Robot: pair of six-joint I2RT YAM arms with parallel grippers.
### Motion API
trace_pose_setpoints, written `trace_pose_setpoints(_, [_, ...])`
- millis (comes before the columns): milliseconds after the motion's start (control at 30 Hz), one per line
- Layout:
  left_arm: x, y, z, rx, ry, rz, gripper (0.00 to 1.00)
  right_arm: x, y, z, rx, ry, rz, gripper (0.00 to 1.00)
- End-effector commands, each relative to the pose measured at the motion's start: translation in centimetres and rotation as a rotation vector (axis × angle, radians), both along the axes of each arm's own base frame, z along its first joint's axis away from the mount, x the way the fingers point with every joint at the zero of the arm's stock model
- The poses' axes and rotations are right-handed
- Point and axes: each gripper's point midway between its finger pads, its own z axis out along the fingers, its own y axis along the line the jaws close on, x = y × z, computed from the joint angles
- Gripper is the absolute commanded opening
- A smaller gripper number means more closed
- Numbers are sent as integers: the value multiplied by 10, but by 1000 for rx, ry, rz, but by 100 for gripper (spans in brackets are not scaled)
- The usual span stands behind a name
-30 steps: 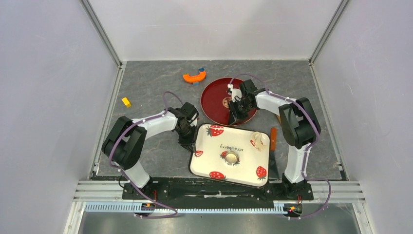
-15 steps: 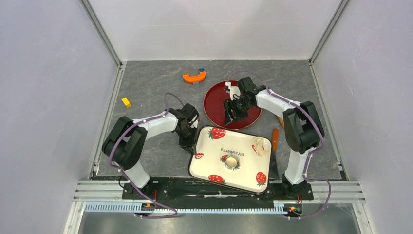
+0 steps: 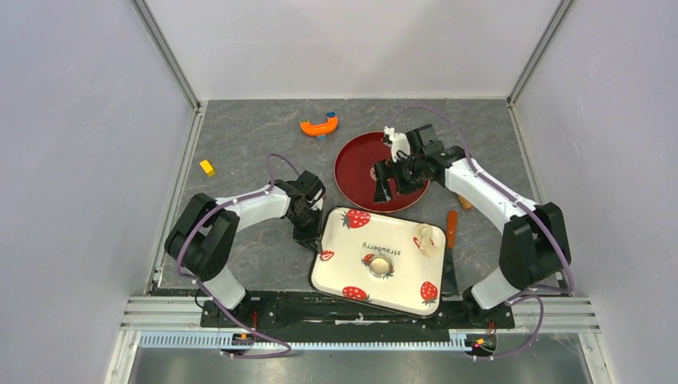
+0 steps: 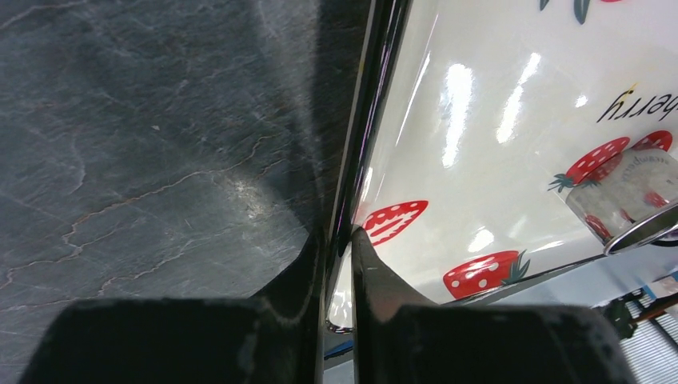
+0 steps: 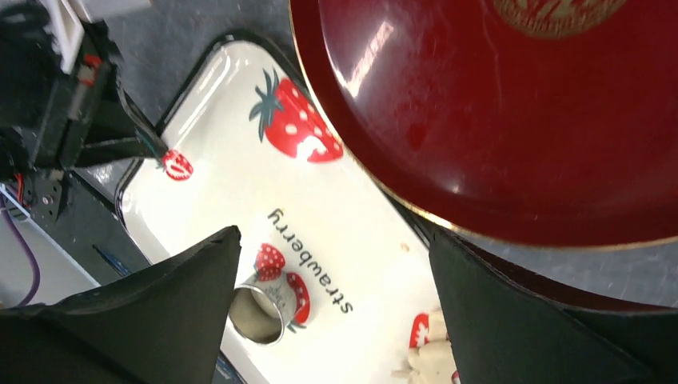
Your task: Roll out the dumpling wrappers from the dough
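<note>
While left pincer (image 4: 337, 234) grips tray (image 4: 480, 120), right arm (image 3: 488, 188) rose and opened

Our left arm (image 3: 256, 206) and right arm (image 3: 488, 188) had white links and black joints; a purple cable (image 3: 269, 166) trailed behind each gripper. Fingers (image 5: 184, 296) were black tapering wedges. A white block (image 3: 392, 138) sat behind the right gripper (image 5: 333, 236).

My right end effector (image 5: 333, 234) gapes wide. Between its fingers lies the strawberry tray (image 5: 224, 184), a metal ring (image 5: 257, 316) beside one finger, pale dough (image 5: 424, 366) by the other, the red plate (image 5: 512, 112) beyond.
</note>
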Motion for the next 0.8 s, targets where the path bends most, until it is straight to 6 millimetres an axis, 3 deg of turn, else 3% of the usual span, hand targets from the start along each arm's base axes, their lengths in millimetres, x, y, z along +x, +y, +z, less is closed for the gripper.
trace_pose_setpoints(0, [10,9,-22,70,-47,140,2,-24,-12,1,-9,20,0,89])
trace_pose_setpoints(333, [8,14,-28,31,1,310,2,-67,-31,-15,-56,111,41,86])
trace_pose_setpoints(600, [8,25,-30,17,15,384,2,-98,-29,-26,-38,199,87,72])
trace_pose_setpoints(767, [8,24,-33,5,25,379,2,-116,-27,-44,-60,246,120,66])
